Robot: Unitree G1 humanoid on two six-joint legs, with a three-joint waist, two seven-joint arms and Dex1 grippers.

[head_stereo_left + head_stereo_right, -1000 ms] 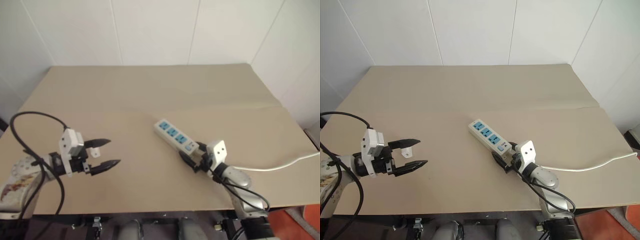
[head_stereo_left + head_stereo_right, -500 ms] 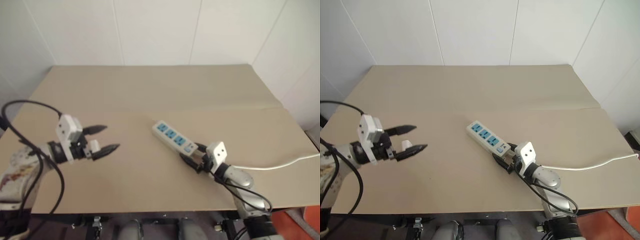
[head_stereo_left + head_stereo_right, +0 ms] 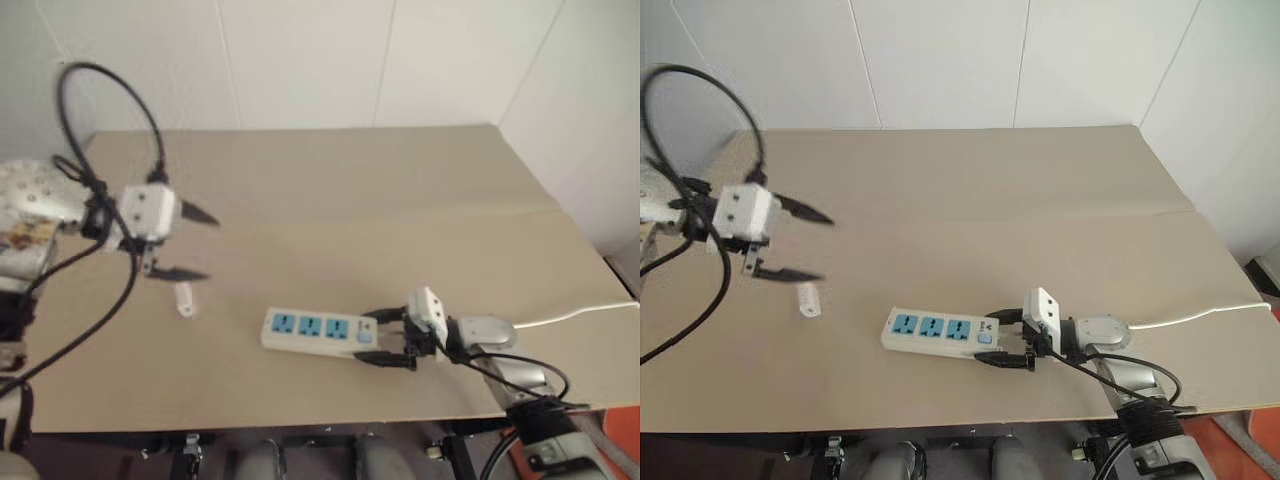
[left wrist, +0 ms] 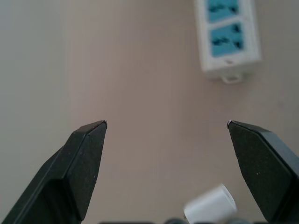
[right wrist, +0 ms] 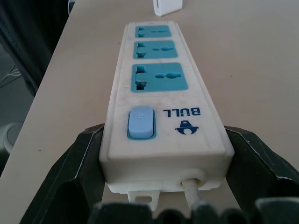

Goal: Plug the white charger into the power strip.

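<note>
Two black fingers of the right gripper (image 3: 1005, 340) clamped on the switch end of the power strip (image 3: 936, 331), flat near the table (image 3: 970, 190) front edge. Left gripper (image 3: 192, 243) spread wide above the white charger (image 3: 184, 299), lying apart.

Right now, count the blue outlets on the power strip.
3, in one row along the power strip: one at its far end, one in the middle, one beside the switch at the cord end.

You see a smooth white plastic power strip (image 5: 163, 116) (slightly glossy) on a matt beige table (image 3: 400, 200).
</note>
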